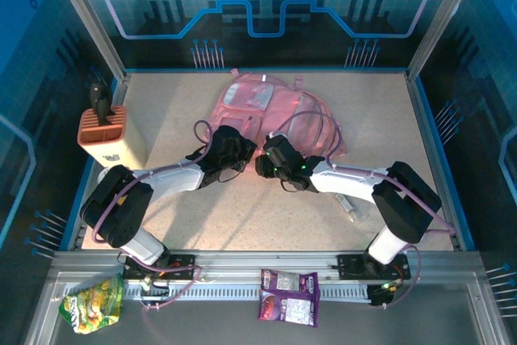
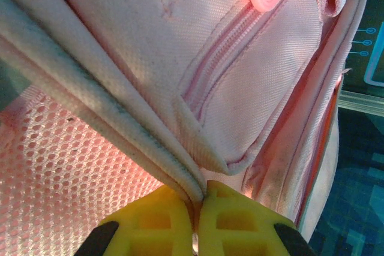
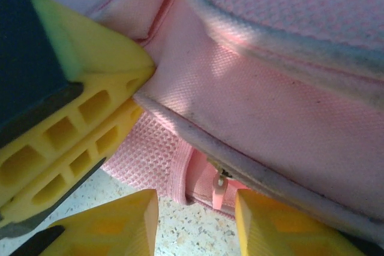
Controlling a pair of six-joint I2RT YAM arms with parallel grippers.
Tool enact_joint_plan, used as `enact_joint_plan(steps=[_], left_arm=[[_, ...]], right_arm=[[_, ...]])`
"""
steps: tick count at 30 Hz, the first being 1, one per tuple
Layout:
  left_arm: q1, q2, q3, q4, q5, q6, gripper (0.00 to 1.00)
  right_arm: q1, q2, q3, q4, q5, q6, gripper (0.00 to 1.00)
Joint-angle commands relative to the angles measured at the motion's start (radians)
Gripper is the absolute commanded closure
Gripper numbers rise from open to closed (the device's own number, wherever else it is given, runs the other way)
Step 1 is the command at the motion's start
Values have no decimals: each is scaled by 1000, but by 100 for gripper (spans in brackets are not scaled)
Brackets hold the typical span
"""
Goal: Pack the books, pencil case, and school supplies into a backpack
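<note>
Blue-lit walls close around a speckled tabletop, and the pink backpack lies flat at the upper centre of it. Both arms reach in from the bottom of the top view and meet at the lower edge of the backpack. The left end effector is closed tight: its yellow fingers pinch a grey-soiled piped edge of the backpack, with pink mesh to the left of it and a zipper line above. The right end effector stands just beside it, with jaws moderately apart. A small pink zipper pull hangs between them, and I cannot tell if either finger touches it. A small clear tube lies on the tabletop at the right, near the right arm and apart from the backpack. At the left stands an orange-and-cream block holder. On the front ledge — below the tabletop in the frame — lie a green snack bag and a purple snack packet.
</note>
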Motion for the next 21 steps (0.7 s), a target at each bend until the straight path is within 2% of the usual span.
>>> enact_joint_plan(steps=[1,3,13,19,21], left_arm=[[-23,-42,7,56,72,2,100],[-23,-37,7,61,79,-5,100],[-38,-34,13,76,74,-7,100],[-39,-39,1,75,64,-4,100],[-38,-45,2,63,50,11,100]], right_arm=[[0,35,32,5,58,40,62],[0,45,27,35,45,41,67],[-4,87,88,39,102,4,72],[-3,83,95,9,138,-14,85],[-3,68,87,-13,141,-22,92]])
